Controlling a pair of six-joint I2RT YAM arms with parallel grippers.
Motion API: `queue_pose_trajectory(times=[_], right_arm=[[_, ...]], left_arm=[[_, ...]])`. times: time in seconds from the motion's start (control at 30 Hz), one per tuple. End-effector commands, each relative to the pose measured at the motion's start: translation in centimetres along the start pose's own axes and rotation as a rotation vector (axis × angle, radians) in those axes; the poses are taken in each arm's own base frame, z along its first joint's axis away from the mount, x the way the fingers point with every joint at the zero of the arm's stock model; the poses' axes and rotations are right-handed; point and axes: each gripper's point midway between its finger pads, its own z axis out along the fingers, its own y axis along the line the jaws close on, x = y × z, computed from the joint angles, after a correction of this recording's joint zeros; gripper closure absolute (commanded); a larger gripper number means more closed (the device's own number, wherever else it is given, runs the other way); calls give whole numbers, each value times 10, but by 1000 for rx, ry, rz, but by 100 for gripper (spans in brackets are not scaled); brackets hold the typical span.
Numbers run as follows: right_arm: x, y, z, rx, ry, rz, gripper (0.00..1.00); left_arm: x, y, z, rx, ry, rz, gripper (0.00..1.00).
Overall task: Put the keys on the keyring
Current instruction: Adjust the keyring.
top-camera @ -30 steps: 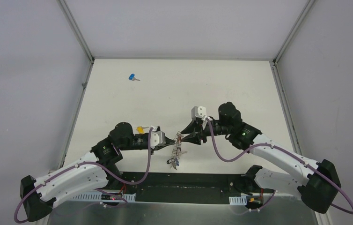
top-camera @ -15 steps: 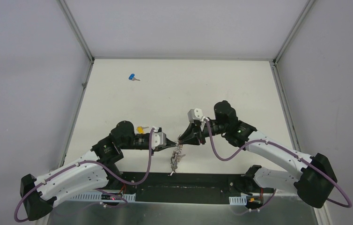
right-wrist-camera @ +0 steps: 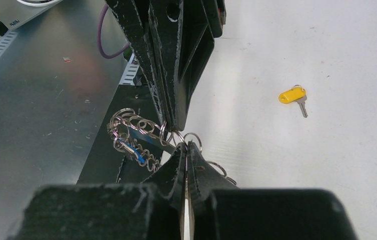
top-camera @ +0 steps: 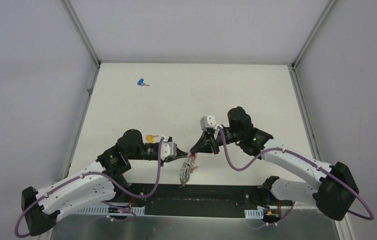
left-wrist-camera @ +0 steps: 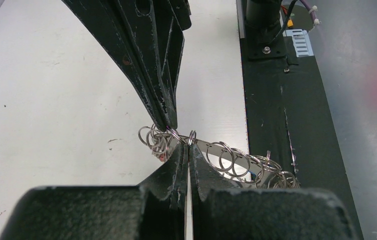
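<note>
The keyring (top-camera: 187,169) hangs between my two grippers above the table's near edge, a grey band fringed with small silver rings and keys. My left gripper (top-camera: 184,156) is shut on its top from the left. My right gripper (top-camera: 193,149) is shut on it from the right, tip to tip with the left. In the left wrist view my gripper (left-wrist-camera: 188,149) pinches the keyring (left-wrist-camera: 236,156). In the right wrist view my gripper (right-wrist-camera: 185,146) pinches the keyring (right-wrist-camera: 134,131). The yellow key (top-camera: 149,138) lies on the table behind the left arm, also in the right wrist view (right-wrist-camera: 291,95). The blue key (top-camera: 140,82) lies far back left.
The white table (top-camera: 256,95) is walled by grey panels with metal corner posts (top-camera: 82,35). A black base strip (top-camera: 201,192) and a metal shelf run along the near edge under the keyring.
My right gripper has shut on the keyring beside the left gripper. The keyring has swung slightly nearer.
</note>
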Motion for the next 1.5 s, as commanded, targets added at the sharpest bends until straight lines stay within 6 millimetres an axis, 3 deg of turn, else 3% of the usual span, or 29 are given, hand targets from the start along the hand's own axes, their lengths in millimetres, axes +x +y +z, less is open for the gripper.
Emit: queue_pose_trajectory(times=[0.0,0.13,0.27,0.37,0.43,0.53,0.73,0.8,0.93,0.97,1.07,1.2,1.3,1.47], right_arm=[[-32,3,-3,-13,-65,-101,100],[-34,3,-4,-7,-69,-108,96],[-33,3,-3,-11,-67,-105,62],[-33,1,-2,-11,-65,-110,52],[-33,-1,-1,-12,-63,-110,50],[-34,0,0,-29,-64,-112,54],[-32,5,2,-69,-64,-104,88],[-33,7,2,-79,-65,-102,94],[-33,10,1,-91,-65,-104,95],[-32,10,1,-93,-63,-103,92],[-31,11,1,-99,-60,-101,70],[-30,10,2,-104,-55,-99,65],[-28,10,3,-117,-52,-93,70],[-28,9,4,-124,-47,-90,100]], left_arm=[[-39,5,-5,-14,-105,82,100],[-38,3,-6,-9,-107,83,100],[-41,1,-6,7,-111,90,100],[-43,-1,-5,20,-113,94,100],[-45,-1,-4,28,-115,97,100],[-46,-1,-3,32,-115,97,100],[-48,0,-4,27,-119,104,100],[-49,0,-4,26,-121,105,100],[-49,-1,-5,26,-123,104,100],[-49,0,-5,25,-123,104,100],[-50,0,-5,25,-125,106,100],[-50,-1,-5,27,-124,104,100],[-50,-1,-5,27,-125,104,100],[-51,-1,-5,31,-126,107,100]])
